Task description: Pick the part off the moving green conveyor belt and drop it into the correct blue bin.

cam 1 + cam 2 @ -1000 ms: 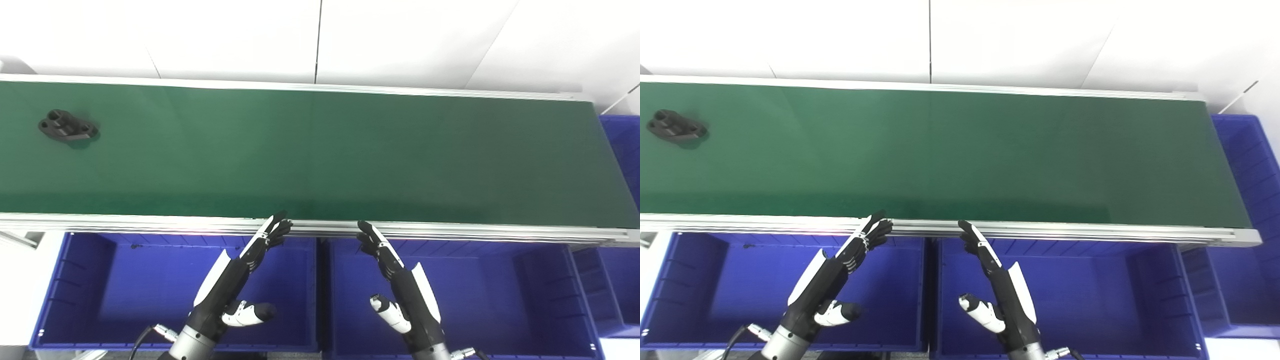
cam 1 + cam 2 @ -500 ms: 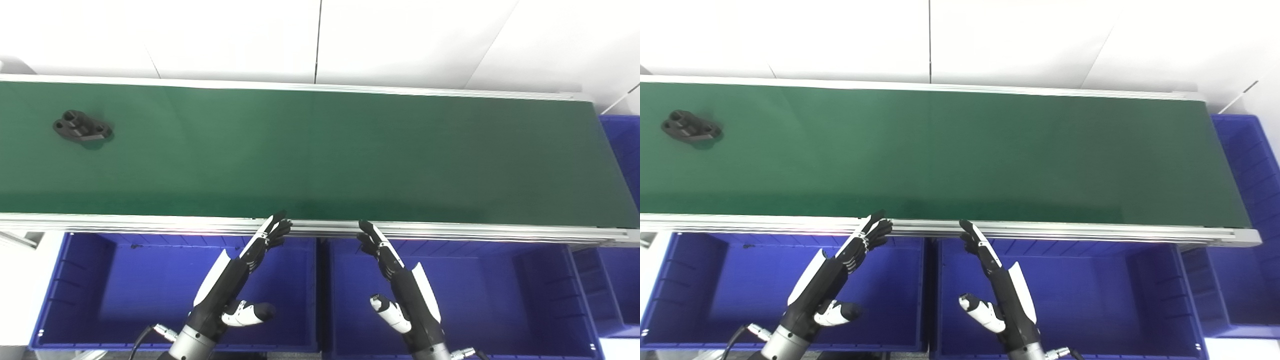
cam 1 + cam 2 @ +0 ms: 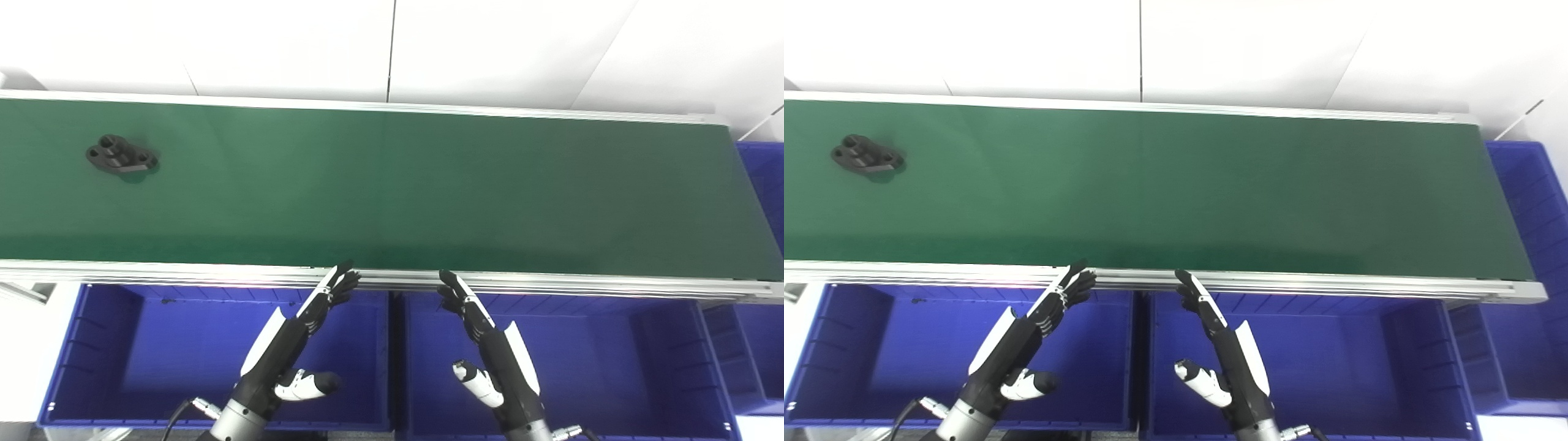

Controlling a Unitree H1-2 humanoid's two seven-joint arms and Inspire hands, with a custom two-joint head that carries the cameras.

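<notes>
A small black flat part with holes (image 3: pixel 122 155) lies on the green conveyor belt (image 3: pixel 392 190) at the far left, far from both hands; it also shows in the right eye view (image 3: pixel 867 158). My left hand (image 3: pixel 288 343) is open and empty, held over the left blue bin (image 3: pixel 104 361), fingertips near the belt's near rail. My right hand (image 3: pixel 490 349) is open and empty over the middle blue bin (image 3: pixel 612 361), fingertips also near the rail.
The belt's aluminium near rail (image 3: pixel 551 283) runs across in front of the hands. A third blue bin (image 3: pixel 762 177) stands at the belt's right end. A white wall lies behind the belt.
The black part has moved to the right along the belt. Both hands have stayed almost still.
</notes>
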